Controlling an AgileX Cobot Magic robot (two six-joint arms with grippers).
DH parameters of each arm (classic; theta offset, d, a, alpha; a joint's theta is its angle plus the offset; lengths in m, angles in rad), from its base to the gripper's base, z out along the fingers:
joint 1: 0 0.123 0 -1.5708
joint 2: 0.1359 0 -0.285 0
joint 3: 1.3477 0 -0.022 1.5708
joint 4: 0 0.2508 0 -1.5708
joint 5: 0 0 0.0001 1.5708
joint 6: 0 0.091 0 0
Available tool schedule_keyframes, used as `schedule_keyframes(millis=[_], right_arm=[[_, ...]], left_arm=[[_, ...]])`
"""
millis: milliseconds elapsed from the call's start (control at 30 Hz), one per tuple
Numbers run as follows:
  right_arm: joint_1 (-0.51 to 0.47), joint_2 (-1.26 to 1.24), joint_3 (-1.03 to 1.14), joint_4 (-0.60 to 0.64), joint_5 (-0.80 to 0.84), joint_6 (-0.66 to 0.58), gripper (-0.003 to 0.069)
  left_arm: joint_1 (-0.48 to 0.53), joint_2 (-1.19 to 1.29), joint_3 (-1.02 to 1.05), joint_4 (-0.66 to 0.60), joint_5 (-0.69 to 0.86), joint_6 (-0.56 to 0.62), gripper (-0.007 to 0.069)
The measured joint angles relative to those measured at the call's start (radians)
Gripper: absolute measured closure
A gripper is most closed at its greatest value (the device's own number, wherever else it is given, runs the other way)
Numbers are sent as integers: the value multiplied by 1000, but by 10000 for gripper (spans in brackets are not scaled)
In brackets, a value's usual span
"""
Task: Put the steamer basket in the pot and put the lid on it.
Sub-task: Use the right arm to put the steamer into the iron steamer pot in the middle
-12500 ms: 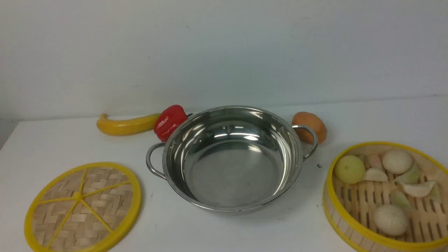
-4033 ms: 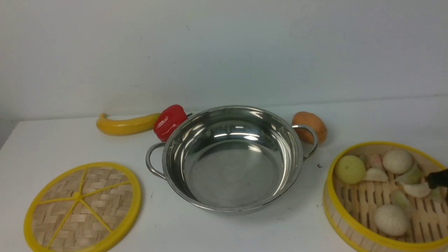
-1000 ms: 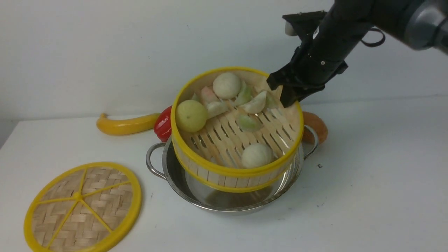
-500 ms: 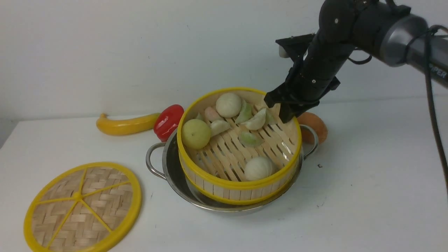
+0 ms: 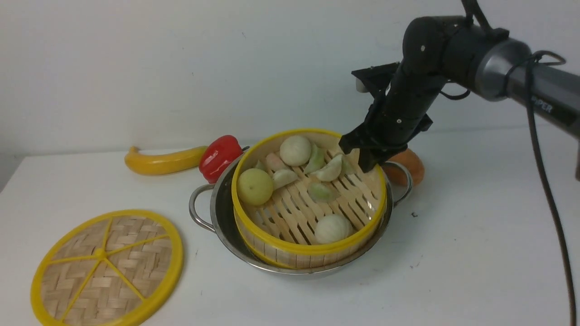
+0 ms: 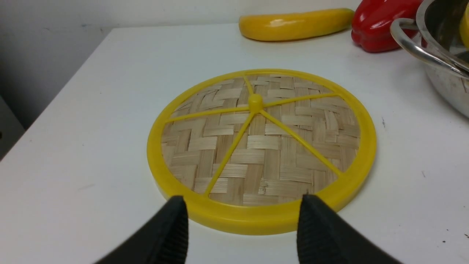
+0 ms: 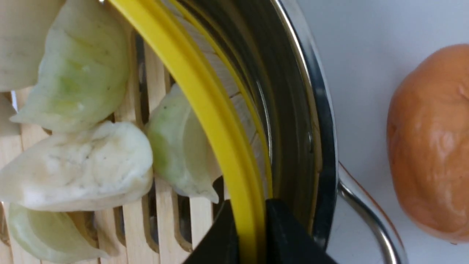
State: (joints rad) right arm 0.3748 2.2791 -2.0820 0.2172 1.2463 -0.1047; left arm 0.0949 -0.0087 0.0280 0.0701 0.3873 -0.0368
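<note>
The right gripper (image 5: 364,157) is clamped on the yellow rim of the steamer basket (image 5: 290,257) at its far right side, 1 finger inside the wall and 1 outside. The basket is already inside the pot (image 5: 220,217), though it seems to sit a little higher on the held side; whether its floor rests flat cannot be told from here. The job now is to lower that side gently until the rim runs level, then spread the jaws only a little: the outer finger has the steel wall close beside it, and a dumpling (image 7: 183,154) lies against the inner one. Lift straight up, so that nothing gets dragged. The lid (image 6: 262,146) lies flat on the table, well left of the pot, with the left gripper (image 6: 243,201) parted and empty at its near edge
</note>
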Motion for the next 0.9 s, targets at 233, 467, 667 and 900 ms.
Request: schedule_keyframes(millis=[233, 467, 667, 900], right_arm=[[0, 21, 0, 14, -7, -12, 610], [0, 29, 0, 17, -31, -41, 610], [0, 29, 0, 5, -51, -52, 606], [0, 29, -1, 24, -59, -81, 459]], left_arm=[[0, 0, 0, 0, 0, 0, 246], [0, 0, 0, 0, 0, 0, 246], [0, 0, 0, 0, 0, 0, 246], [0, 0, 0, 0, 0, 0, 246]])
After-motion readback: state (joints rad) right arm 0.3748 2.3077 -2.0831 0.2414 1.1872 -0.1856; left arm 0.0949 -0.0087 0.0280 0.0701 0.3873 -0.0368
